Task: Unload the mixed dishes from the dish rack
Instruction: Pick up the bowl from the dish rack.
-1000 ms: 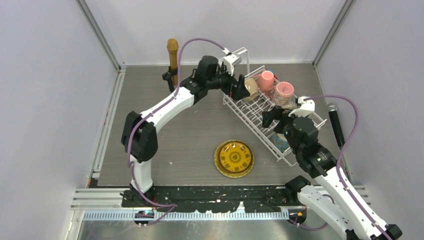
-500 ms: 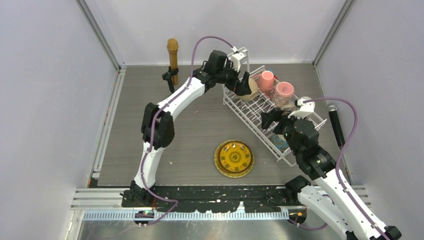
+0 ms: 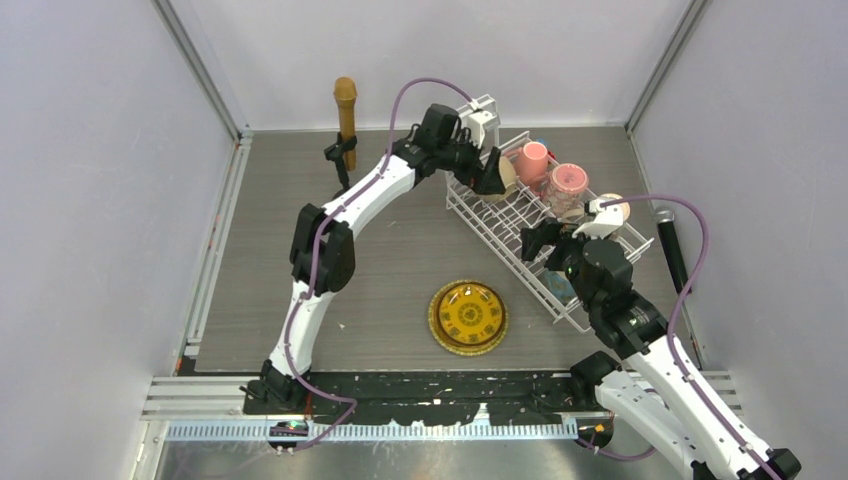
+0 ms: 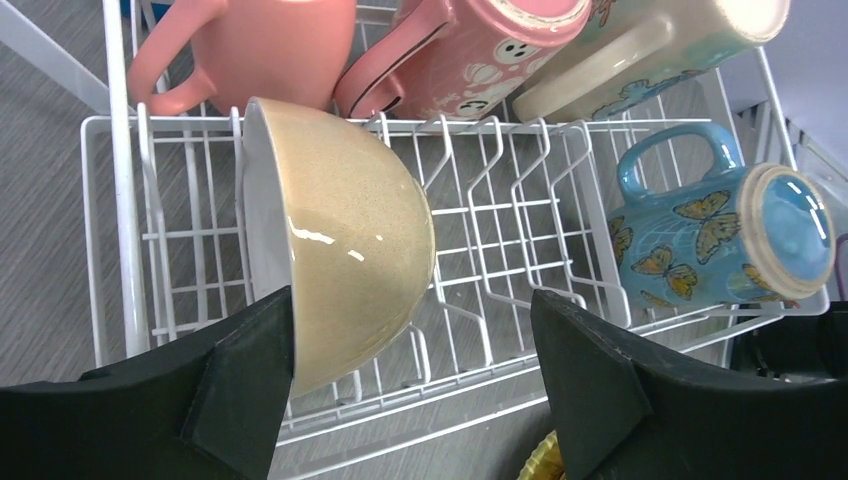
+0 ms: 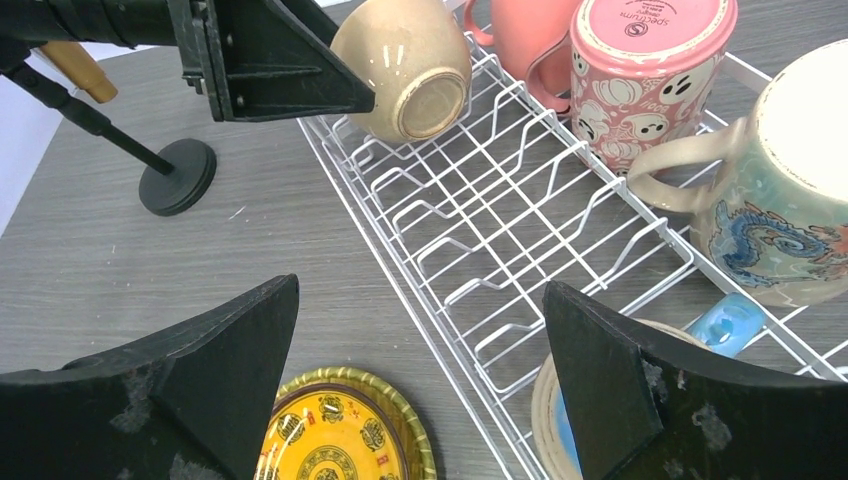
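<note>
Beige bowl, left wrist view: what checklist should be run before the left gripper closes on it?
1. Left gripper open: ok.
2. Beige bowl between the fingers: ok, nearer one finger.
3. Fingers touching the bowl: cannot tell.
4. Bowl standing on edge in the dish rack: ok.
5. Pink mug apart from the bowl: cannot tell, its handle lies close to the rim.
6. Right gripper open, empty, away from the bowl: ok.

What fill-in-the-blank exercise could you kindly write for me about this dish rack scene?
The open left gripper straddles the glossy ____ ceramic bowl in the white wire dish rack.
The round yellow patterned plate lies ____ the rack, on the grey table.
The brown microphone sits on a round-based ____ stand.
Missing: beige; outside; black.
</note>
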Tool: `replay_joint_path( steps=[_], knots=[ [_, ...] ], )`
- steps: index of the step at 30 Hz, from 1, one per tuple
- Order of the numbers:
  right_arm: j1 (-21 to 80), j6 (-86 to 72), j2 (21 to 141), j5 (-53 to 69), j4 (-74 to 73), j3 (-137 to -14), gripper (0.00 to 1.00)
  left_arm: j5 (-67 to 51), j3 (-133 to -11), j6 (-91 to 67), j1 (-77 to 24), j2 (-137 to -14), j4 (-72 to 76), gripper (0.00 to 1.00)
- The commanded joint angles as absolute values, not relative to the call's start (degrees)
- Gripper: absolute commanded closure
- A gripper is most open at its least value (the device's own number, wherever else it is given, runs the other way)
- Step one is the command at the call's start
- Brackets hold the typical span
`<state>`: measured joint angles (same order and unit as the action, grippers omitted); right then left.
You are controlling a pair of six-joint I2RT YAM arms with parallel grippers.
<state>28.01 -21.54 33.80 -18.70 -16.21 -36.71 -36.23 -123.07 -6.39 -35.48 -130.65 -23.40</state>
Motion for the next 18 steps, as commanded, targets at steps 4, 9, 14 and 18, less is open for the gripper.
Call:
replay_joint_path(
  steps=[4,9,14,18],
  knots=[
    [28.0,-21.8,34.5,-21.1,-13.5,-36.8,0.0,-39.5,-125.9,-9.7,-35.2,-132.2,-17.4,0.17],
    [28.0,-21.4,33.9,-21.3,-13.7,-37.0,0.0,-40.7,-128.3,-12.6,-35.2,-135.4,-16.1,0.24],
    [28.0,-21.4,32.8,-21.5,-13.4,-36.4,0.0,-42.7,-129.5,-15.6,-35.2,-137.0,-14.2,0.31],
    [28.0,-21.3,32.7,-21.5,-13.1,-36.3,0.0,-43.5,-129.5,-18.3,-35.1,-137.4,-12.1,0.37]
  ],
)
